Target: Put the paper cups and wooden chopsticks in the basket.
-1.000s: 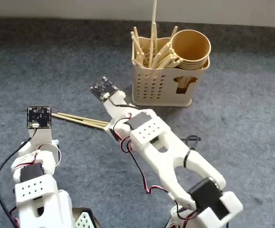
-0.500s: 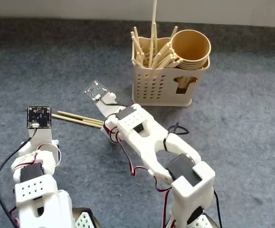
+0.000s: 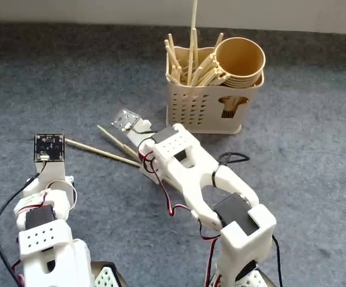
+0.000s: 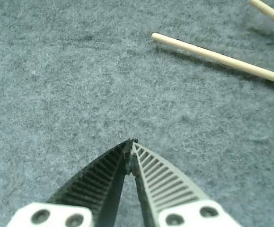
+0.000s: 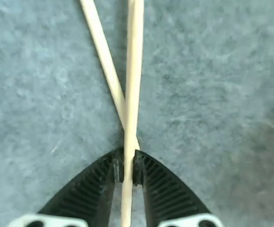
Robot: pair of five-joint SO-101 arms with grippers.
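Wooden held stick (image 5: 134,71): clamped in the right end effector (image 5: 127,165), whose jaws are narrowed onto it, low over the tabletop (image 3: 316,149) off the basket's (image 3: 204,113) front-left corner.
Loose stick (image 5: 101,52): lies on the tabletop and crosses the held stick just ahead of the jaws. I cannot tell whether the two touch.
Left end effector (image 4: 129,144): pressed closed on nothing, over bare tabletop farther out from the basket on the same side.
Basket load: a stack of cups (image 3: 239,60) fills one side and a bundle of sticks (image 3: 184,63) the other, some of them standing well above the rim.
Risk, slip: the grip looks to sit toward one end of the held stick, so the long free length may swing or slide out between the jaws during a lift.
Risk, drag: if the two sticks touch at the crossing, raising one could flick or roll the loose stick farther from the basket.
Risk, entry: the basket is crowded, so a tilted stick may catch the rim or the standing bundle and bounce out, or nudge the light basket.
Left to do: both of these sticks are outside the basket.
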